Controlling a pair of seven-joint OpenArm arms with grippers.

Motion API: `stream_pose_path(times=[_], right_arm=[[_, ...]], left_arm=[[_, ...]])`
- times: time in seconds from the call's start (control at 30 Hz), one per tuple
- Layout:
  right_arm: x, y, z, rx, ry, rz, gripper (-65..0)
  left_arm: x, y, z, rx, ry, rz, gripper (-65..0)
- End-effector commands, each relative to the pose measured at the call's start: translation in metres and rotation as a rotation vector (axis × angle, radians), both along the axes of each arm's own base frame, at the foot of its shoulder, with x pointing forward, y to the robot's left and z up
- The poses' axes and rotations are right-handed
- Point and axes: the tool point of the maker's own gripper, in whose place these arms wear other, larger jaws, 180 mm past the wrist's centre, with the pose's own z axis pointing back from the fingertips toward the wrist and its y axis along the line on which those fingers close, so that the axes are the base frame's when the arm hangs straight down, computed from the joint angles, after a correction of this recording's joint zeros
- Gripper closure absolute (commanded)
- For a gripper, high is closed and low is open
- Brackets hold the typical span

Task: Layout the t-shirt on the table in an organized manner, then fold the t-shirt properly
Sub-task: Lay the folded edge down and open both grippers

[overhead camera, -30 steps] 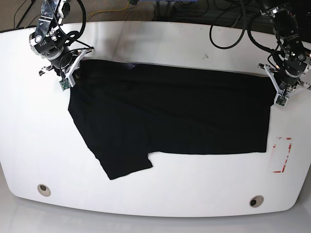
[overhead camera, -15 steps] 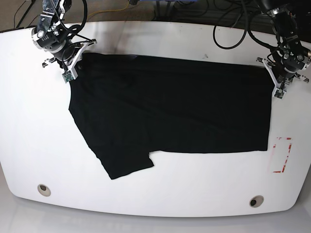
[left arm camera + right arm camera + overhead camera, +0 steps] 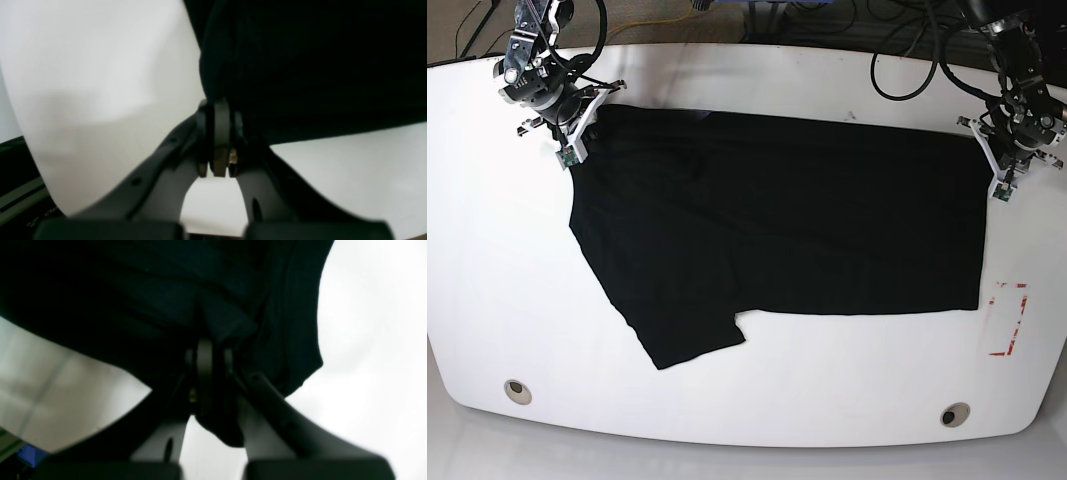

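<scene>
The table (image 3: 757, 80), glossy white with curved edges, fills nearly the whole base view; dark floor and loose cables show past its far edge. Two round metal grommets (image 3: 518, 390) sit near its near edge, and a red dashed rectangle mark (image 3: 1008, 319) lies at near right. The t-shirt (image 3: 777, 230), black and spread flat with no print showing, covers the middle of the table, one sleeve reaching toward the near left. At its far left corner the right gripper (image 3: 577, 135) is clamped tight on bunched cloth, folds gathering above its jaws in the wrist view. At the far right corner the left gripper (image 3: 999, 170) pinches the fabric's edge the same way.
</scene>
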Motion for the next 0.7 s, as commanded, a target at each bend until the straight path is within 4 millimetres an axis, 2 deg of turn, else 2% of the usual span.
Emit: stream_pose_path(times=[0.0,0.07,0.17,0.47,0.53,0.67], right_arm=[[0.003,-0.01,0.004,-0.026,-0.01,-0.006,-0.8],[0.002,-0.011,0.001,-0.026,-0.002,-0.009,-3.8],[0.001,-0.013,0.001,-0.033,0.001,-0.007,-14.1],[-0.003,-0.017,0.004,-0.05,0.006,0.002,-63.4],[-0.002,-0.016,0.01,-0.06,-0.012,0.01,-65.0],[0.003,-0.012,0.026,-0.078,-0.057,0.028,-65.0]], left_arm=[[0.0,0.013,0.004,0.034,0.002,0.016,0.0],[-0.001,0.018,0.003,0.041,0.014,0.017,-1.4],[-0.004,0.019,-0.001,0.036,0.025,0.022,-7.2],[-0.007,0.019,-0.001,0.04,0.03,0.022,-37.6],[-0.007,0.02,-0.001,0.04,0.032,0.023,-40.0],[-0.005,0.02,0.003,0.049,0.023,0.02,-40.6]])
